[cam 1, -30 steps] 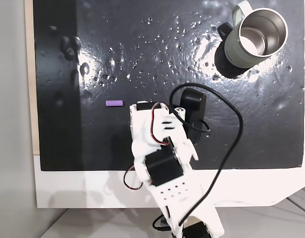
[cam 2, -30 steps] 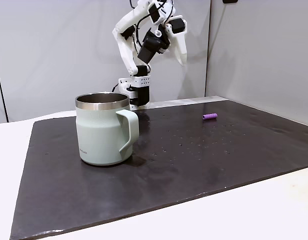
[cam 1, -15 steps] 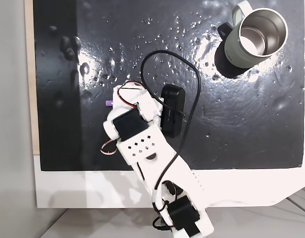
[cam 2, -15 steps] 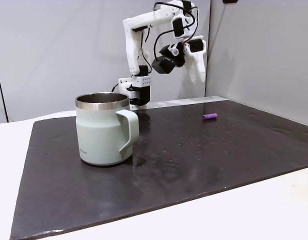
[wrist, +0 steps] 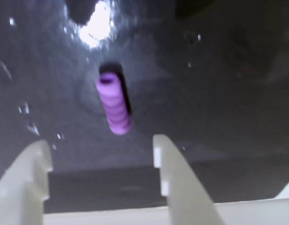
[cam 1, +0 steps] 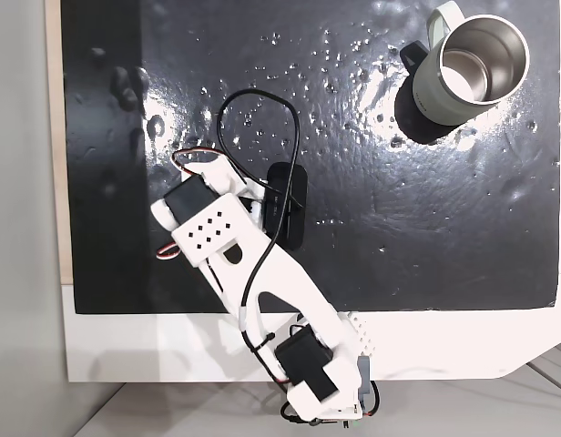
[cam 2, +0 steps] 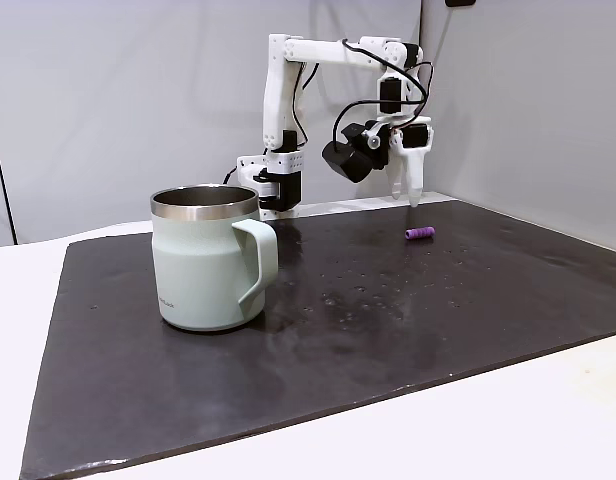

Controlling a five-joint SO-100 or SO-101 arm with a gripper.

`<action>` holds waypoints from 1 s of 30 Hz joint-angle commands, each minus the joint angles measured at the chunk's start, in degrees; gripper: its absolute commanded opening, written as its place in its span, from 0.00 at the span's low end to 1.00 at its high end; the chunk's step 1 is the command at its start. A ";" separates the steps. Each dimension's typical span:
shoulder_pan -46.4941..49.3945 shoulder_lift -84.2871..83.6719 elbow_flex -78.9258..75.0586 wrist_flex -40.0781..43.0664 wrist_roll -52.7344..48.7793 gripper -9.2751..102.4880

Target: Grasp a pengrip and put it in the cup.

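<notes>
In the wrist view, two pale fingers [wrist: 175, 178] are rising from the bottom edge with a wide gap between them: the hand [wrist: 100, 147] is standing open and holding nothing. Just beyond the fingertips, the pengrip [wrist: 113, 104] is lying flat on the dark mat [wrist: 219, 93], its long axis pointing away from the camera and sitting roughly over the gap.

In the side fixed view, the hand [cam 2: 412, 198] is hanging fingers-down above the bench, near the pengrip [cam 2: 420, 233] but not touching it. The cup [cam 2: 206, 256] is standing upright well apart from both, handle out to the right. From above, the cup [cam 1: 464, 66] is sitting at the mat's far right corner, mouth open upward, while the arm is covering the pengrip.

The pengrip is looking soft, ribbed and very light, so it is likely to roll or squash. The best hold is probably across its middle, fingers closing on the ribbed sides with gentle pressure.
</notes>
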 commanded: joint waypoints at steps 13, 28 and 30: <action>-0.62 -16.26 -16.52 -1.67 1.23 0.27; -0.53 -22.24 -19.25 -0.97 0.09 0.24; -0.53 -23.20 -20.04 -0.97 -0.09 0.23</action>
